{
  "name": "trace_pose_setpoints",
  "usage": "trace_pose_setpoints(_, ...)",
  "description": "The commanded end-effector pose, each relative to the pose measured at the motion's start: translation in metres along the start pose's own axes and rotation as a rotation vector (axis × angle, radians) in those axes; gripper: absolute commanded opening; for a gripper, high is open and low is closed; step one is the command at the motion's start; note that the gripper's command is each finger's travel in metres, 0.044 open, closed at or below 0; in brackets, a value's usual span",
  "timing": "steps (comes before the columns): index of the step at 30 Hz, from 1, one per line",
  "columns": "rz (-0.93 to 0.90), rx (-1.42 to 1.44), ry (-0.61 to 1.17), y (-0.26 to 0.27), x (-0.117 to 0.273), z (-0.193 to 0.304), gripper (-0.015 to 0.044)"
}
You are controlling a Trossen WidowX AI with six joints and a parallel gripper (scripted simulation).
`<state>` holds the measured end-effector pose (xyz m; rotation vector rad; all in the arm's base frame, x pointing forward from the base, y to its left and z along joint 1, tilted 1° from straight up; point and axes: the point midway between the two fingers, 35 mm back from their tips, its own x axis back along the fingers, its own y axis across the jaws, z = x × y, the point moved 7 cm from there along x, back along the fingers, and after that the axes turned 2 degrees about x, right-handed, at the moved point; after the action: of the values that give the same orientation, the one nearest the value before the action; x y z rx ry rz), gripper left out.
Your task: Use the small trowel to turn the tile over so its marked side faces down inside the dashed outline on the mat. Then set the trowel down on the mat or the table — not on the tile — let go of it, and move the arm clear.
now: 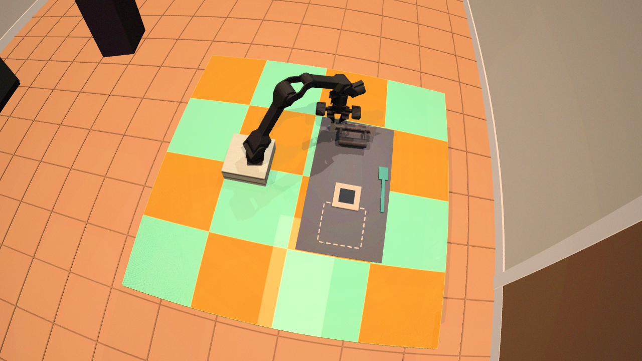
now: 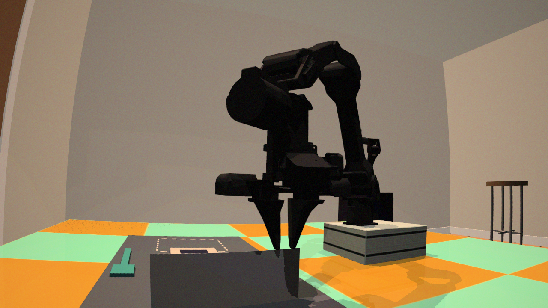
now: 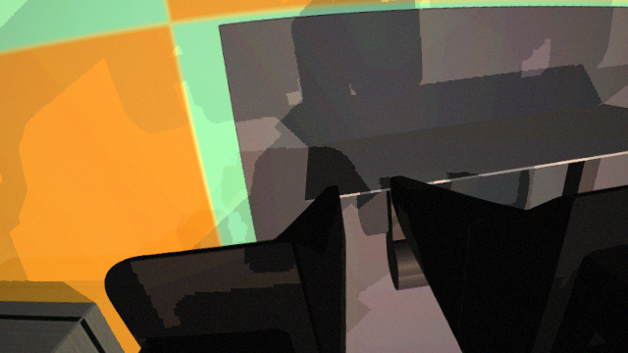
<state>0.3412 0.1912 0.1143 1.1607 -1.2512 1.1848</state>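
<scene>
The cream tile (image 1: 346,196) (image 2: 189,250) lies flat on the dark grey mat (image 1: 314,188) (image 2: 141,245) with its dark marked square facing up. It overlaps the far edge of the dashed outline (image 1: 341,245) (image 2: 191,238). The small teal trowel (image 1: 381,188) (image 2: 123,264) lies alone on the mat beside the tile. My gripper (image 1: 337,119) (image 2: 284,247) (image 3: 364,192) is far from both, at the mat's other end, pointing down. Its fingers stand close together with a narrow gap. Their tips touch the top corner of an upright dark grey sheet (image 2: 214,275) (image 3: 491,142). I see nothing pinched between them.
The arm's base block (image 1: 233,157) (image 2: 375,239) stands beside the mat on the orange and green checkered floor. A dark pillar (image 1: 110,26) stands on the floor at the back left. A stool (image 2: 505,210) stands by the wall.
</scene>
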Motion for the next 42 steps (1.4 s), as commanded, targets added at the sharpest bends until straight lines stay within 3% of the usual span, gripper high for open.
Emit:
trace_pose_setpoints(1,-0.003,-0.003,-0.003,0.0,-0.002,-0.009,0.01)
trace_pose_setpoints(22,-0.003,-0.003,-0.007,-0.002,-0.018,-0.05,0.01)
trace_pose_setpoints(31,-0.002,-0.002,-0.006,-0.001,0.012,-0.041,0.01)
trace_pose_setpoints(42,0.001,0.0,-0.012,-0.001,0.014,-0.042,0.01)
